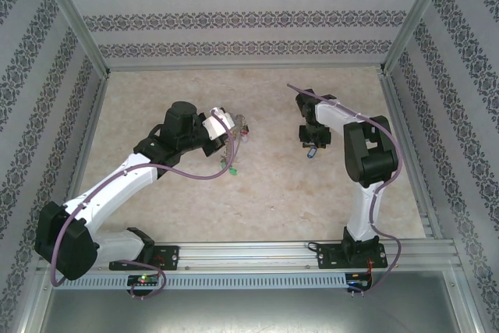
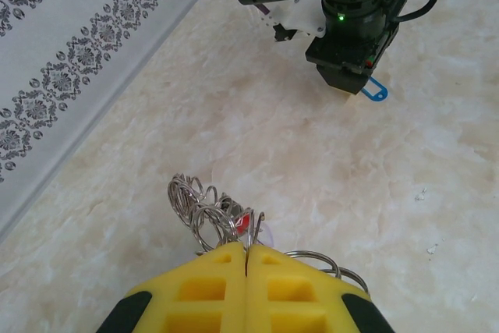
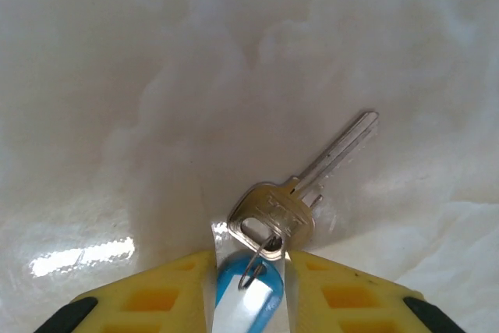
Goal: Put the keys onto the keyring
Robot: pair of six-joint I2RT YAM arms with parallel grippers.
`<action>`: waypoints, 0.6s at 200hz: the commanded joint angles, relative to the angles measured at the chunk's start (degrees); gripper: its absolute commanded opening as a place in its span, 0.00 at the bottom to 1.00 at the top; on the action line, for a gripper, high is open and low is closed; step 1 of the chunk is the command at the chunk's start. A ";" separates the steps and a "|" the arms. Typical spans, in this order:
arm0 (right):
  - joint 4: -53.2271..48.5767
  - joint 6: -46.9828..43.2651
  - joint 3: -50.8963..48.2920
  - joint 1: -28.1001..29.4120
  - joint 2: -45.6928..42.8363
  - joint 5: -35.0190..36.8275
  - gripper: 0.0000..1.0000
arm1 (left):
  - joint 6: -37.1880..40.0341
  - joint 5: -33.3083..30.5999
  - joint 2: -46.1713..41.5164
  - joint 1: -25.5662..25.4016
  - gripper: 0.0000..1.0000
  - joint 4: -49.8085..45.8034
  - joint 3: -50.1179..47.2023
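1. The left claw [image 2: 247, 259]: I read its yellow fingers pressed flat together, pinching the thin grey wire of the keyring [image 2: 255, 228]. Small split rings [image 2: 199, 204] and a red key cap [image 2: 244, 222] bunch just ahead of the fingertips, above the desk [image 2: 351, 193]
2. The right claw [image 3: 249, 259]: I read a narrow gap, still open around a blue tag [image 3: 248, 298]. A small ring [image 3: 255, 264] links the tag to a silver key [image 3: 300, 193], whose blade points away from the claw over the marbled surface
3. In the top view I see the two claws well apart
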 commanded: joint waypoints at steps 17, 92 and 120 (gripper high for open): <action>-0.42 -0.69 -0.38 -0.55 -0.54 1.58 0.24 | -1.33 0.14 -0.81 0.90 0.00 0.94 1.03; -0.40 -1.83 -2.08 -0.65 -2.82 2.47 0.10 | -1.51 0.25 0.03 0.91 0.00 1.29 1.34; -0.24 -2.04 -2.58 -0.59 -3.64 2.45 0.09 | -1.51 0.33 0.01 0.83 0.00 1.14 1.40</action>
